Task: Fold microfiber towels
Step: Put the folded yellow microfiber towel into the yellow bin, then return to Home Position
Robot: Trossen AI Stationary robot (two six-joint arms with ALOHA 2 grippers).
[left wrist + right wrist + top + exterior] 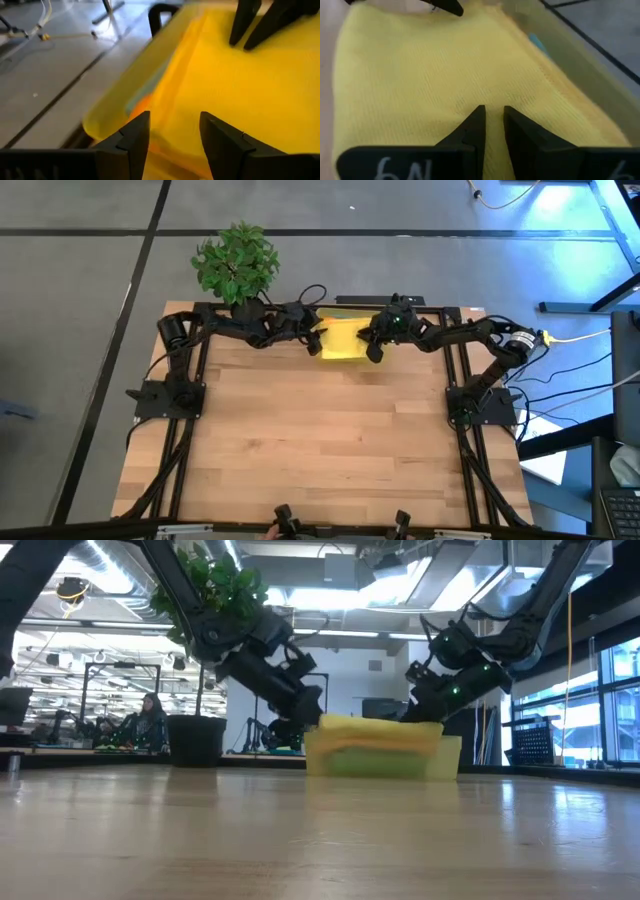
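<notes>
A yellow towel (341,340) lies on top of the yellow bin (450,762), which sits at the far edge of the table (320,450), beside the potted plant (236,262). Through the bin's wall a green cloth (380,762) shows under the yellow one. The left gripper (172,131) hangs over the bin's edge on the plant side, with its fingers spread and nothing between them. The right gripper (492,122) is over the bin's other side, low above the towel, its fingers close together with only a thin gap. The wide wooden table in front of the bin is bare.
</notes>
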